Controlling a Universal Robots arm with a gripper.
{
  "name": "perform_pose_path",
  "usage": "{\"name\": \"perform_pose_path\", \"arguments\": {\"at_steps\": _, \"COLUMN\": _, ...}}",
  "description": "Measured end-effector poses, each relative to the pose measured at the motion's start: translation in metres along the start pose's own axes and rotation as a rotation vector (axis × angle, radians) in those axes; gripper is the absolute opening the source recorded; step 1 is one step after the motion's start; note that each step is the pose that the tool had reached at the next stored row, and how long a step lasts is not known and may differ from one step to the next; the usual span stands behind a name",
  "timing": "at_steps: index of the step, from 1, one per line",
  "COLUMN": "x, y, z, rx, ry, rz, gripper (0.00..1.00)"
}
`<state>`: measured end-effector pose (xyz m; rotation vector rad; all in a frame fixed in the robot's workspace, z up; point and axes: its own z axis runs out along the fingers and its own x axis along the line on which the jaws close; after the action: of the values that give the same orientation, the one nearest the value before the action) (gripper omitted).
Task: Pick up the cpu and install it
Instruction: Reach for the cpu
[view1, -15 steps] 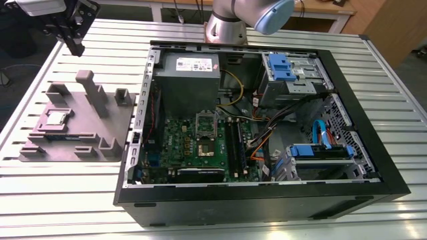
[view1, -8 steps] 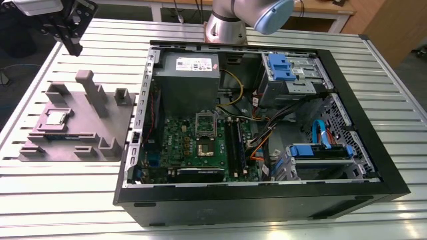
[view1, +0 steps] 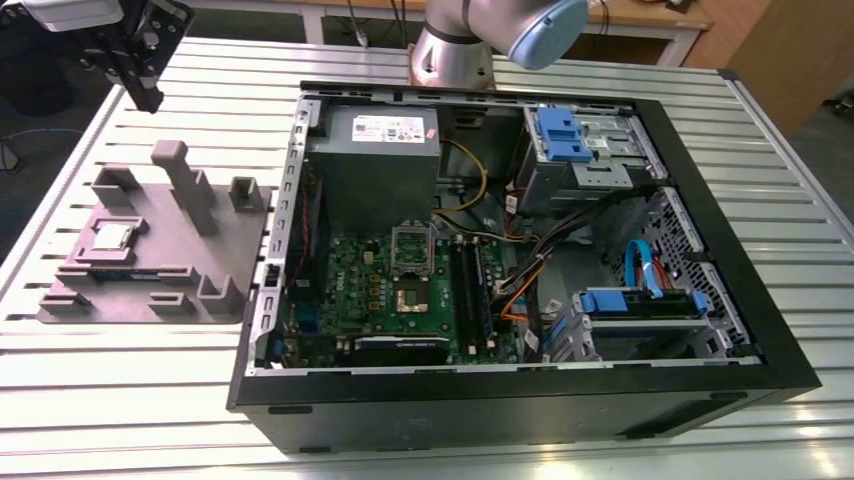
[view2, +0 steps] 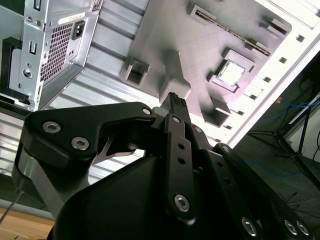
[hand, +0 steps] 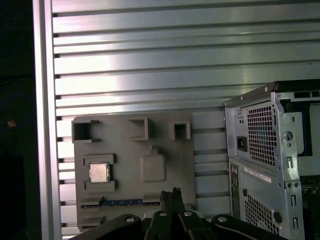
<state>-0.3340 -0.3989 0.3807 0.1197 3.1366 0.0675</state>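
One black two-fingered pincer (view2: 175, 99) is pictured hanging well above a grey moulded plastic tray (view2: 165, 35), its fingertips drawn together with nothing held between them. In the first wrist view the cpu (hand: 99, 173), a small flat square chip with a silvery metal top, is seen lying flat in a walled recess of that tray. It is set off to one side of the line of the fingertips and untouched.

In the exterior view the tray is shown resting on a slatted aluminium desk (view1: 134, 400), just beside the open black computer case (view1: 534, 410), on the exterior view's left. Deeper inside the case, a metal-framed socket (view1: 411, 297) is visible on the green motherboard (view1: 360, 290), and no chip is seen in it.

For a clean pick, the pincer would need to be centred over the chip and spread wider than it before any descent. Opposite edges are judged the safest hold, and the wrist should be kept level. The tall grey post (view1: 180, 180) on the tray should be given room.
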Motion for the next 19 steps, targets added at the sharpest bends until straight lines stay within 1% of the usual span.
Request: {"name": "perform_pose_path", "arguments": {"at_steps": 19, "x": 0.0058, "y": -0.0004, "z": 0.0, "rx": 0.0, "ry": 0.0001, "rz": 0.0, "gripper": 0.1}}
